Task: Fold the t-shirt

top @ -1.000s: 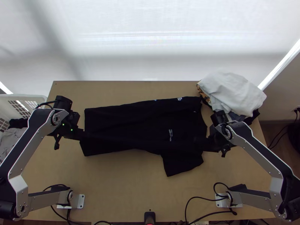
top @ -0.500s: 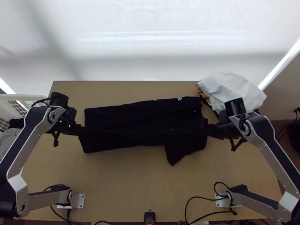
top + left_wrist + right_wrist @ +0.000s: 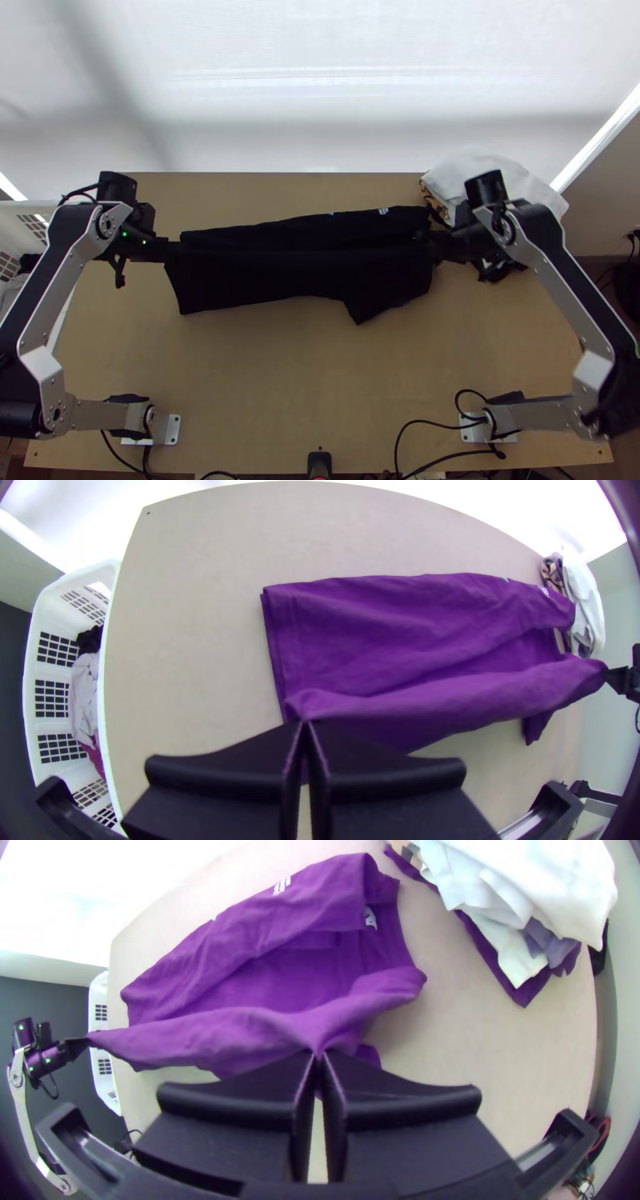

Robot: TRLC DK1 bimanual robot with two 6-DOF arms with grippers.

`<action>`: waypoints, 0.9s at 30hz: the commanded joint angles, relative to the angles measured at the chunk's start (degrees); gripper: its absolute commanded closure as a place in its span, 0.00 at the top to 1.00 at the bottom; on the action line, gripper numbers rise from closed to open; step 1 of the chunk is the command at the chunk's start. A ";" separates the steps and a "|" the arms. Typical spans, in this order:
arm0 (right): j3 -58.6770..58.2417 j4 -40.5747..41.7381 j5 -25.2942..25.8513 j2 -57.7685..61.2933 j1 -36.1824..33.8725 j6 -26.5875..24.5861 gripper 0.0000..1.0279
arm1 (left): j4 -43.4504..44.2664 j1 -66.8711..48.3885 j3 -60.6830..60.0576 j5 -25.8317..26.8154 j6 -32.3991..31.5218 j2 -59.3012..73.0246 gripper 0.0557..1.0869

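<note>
Here's the dark t-shirt (image 3: 304, 264), stretched sideways across the middle of the table (image 3: 264, 384), hem end toward the table's left side, collar end toward its right. A long strip on the side facing the table's far edge lies folded inward, with small pale print near the collar end. The side facing the table's near edge is up in a long raised ridge between the two grippers, and a sleeve corner pokes out toward that near edge.

On the table's left side, the left gripper (image 3: 172, 250) has its fingers pinched together on the hem end of the shirt. Over on the table's right side, the right gripper (image 3: 428, 238) is clamped as well, clutching the ridge near the collar end.

Farther out, a heap of clothes (image 3: 528, 192) sits at the table's far right corner, white cloth on top, darker pieces poking out below. And just beside the table's left edge, a white plastic basket (image 3: 103, 680) holds grey cloth (image 3: 85, 693) and a black piece (image 3: 90, 639). Black cables (image 3: 448, 456) curl along the table's near edge.
</note>
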 commanded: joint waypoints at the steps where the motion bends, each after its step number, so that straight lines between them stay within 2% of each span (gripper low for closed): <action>1: 6.13 0.84 1.49 6.20 -0.48 0.22 0.03 | 0.17 0.39 3.58 -0.35 -1.00 2.48 0.04; 17: 34.78 -0.04 4.92 34.06 -1.62 0.48 0.03 | 2.63 2.06 16.23 -1.58 -2.32 18.48 0.04; 27: 42.34 -0.22 7.90 42.85 -0.92 0.83 0.03 | 6.06 1.62 20.80 -1.58 -5.57 26.04 0.04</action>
